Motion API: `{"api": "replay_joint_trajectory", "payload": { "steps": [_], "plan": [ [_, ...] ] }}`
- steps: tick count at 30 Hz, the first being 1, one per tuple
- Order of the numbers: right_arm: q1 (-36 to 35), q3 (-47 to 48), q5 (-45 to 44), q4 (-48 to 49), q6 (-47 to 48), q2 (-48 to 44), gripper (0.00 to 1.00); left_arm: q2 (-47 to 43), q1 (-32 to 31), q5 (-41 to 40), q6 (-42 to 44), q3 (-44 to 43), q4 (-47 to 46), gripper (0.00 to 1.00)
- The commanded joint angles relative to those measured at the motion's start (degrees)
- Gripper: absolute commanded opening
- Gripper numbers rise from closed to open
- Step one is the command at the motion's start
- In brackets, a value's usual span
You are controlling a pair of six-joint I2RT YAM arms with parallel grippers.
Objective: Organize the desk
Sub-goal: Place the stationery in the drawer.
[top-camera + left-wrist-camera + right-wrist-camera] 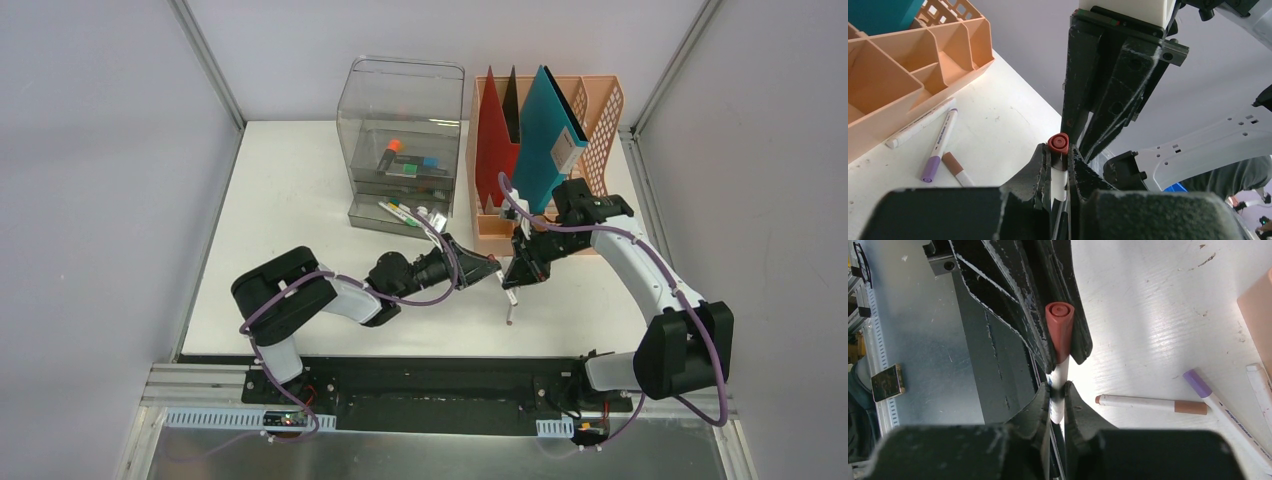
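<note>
Pinching one red-capped marker (1059,322), your left end effector (1059,152) and right end effector (1057,390) both clamp it; three markers (920,123) (940,145) (957,170) loose on the bench (300,200).

At the back of the desk (300,180), a drawer box (400,120) stands left of a file rack (600,115), with folders (540,140) upright in the rack. Pens (402,212) lie at the box's front. Before the rack, the left gripper (1059,162) and right gripper (1057,397) meet on one marker (1060,322). Three loose markers (940,145) lie on the desk just beside the rack.
</note>
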State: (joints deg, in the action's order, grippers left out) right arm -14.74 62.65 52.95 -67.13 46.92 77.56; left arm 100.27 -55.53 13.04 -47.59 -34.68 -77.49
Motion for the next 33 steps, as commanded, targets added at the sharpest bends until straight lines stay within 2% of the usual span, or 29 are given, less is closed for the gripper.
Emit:
{"api": "replay_joint_trajectory", "payload": {
  "steps": [1, 5, 9, 14, 21, 24, 29, 33],
  "plan": [
    [-0.5, -0.1, 0.9, 1.5, 0.2, -0.2, 0.2, -2.2, -0.3, -3.9, -0.6, 2.3, -4.6, 0.0],
    [-0.6, -1.7, -0.7, 4.2, -1.5, -2.1, 0.39, -4.8, -0.3, -9.5, 0.3, 5.8, -4.5, 0.0],
    [-0.6, -2.4, -1.8, 5.0, -1.1, -3.6, 0.47, -7.5, 0.2, -14.7, 0.8, 9.4, -3.8, 0.0],
    [-0.6, -2.5, -4.6, 5.5, -1.1, -4.3, 0.48, -11.9, 3.4, -17.6, -2.3, 12.4, 2.4, 0.0],
    [-0.6, -2.8, -6.8, 6.2, -1.1, -5.4, 0.46, -17.4, 14.2, -18.8, -13.1, 14.6, 14.5, 0.0],
    [-0.6, -2.9, -7.3, 6.3, -1.1, -5.6, 0.46, -20.0, 15.6, -25.0, -16.4, 14.6, 20.9, 0.0],
    [-0.6, -3.3, -7.8, 7.0, -1.4, -6.2, 0.45, -24.9, 16.4, -37.3, -24.5, 11.2, 38.7, 0.0],
    [-0.7, -3.6, -8.1, 7.4, -1.6, -6.3, 0.45, -26.4, 17.0, -44.3, -27.1, 8.8, 45.6, 0.0]
  ]
}}
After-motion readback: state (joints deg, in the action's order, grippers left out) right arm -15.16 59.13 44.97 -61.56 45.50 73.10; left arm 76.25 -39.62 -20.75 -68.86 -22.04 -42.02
